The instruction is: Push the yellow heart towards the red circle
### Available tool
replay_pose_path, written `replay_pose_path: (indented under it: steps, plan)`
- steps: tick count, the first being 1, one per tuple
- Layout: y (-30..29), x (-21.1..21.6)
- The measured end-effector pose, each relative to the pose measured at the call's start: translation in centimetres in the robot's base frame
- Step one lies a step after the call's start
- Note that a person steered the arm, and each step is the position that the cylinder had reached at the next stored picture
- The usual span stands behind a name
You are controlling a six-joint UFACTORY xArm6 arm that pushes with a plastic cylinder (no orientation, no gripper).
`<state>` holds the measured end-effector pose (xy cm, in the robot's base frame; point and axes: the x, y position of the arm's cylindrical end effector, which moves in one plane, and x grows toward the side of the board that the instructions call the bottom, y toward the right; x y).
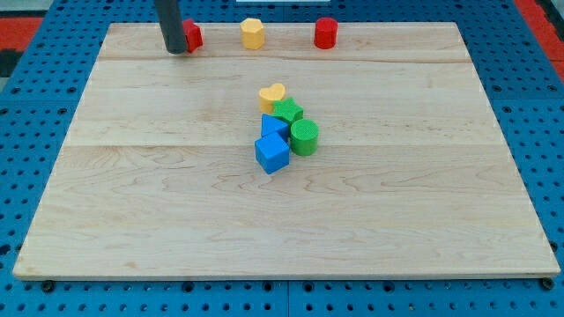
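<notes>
The yellow heart (272,95) lies flat near the middle of the counter (132,194), its top face pale and glossy, touching a green block (287,112) at its 5 o'clock. The red circle (326,33), a short upright cylinder, stands well apart at the heart's 1 o'clock, by the counter's top edge.
</notes>
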<state>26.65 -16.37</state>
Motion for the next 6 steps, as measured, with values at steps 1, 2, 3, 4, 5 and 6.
replay_pose_path:
  steps: [1,2,3,4,5,6]
  plan:
    - [0.0,6.1]
    - [3.7,10.4]
    - [9.6,11.5]
    - [15.6,10.3]
    - [19.8,9.4]
    - [20.3,7.7]
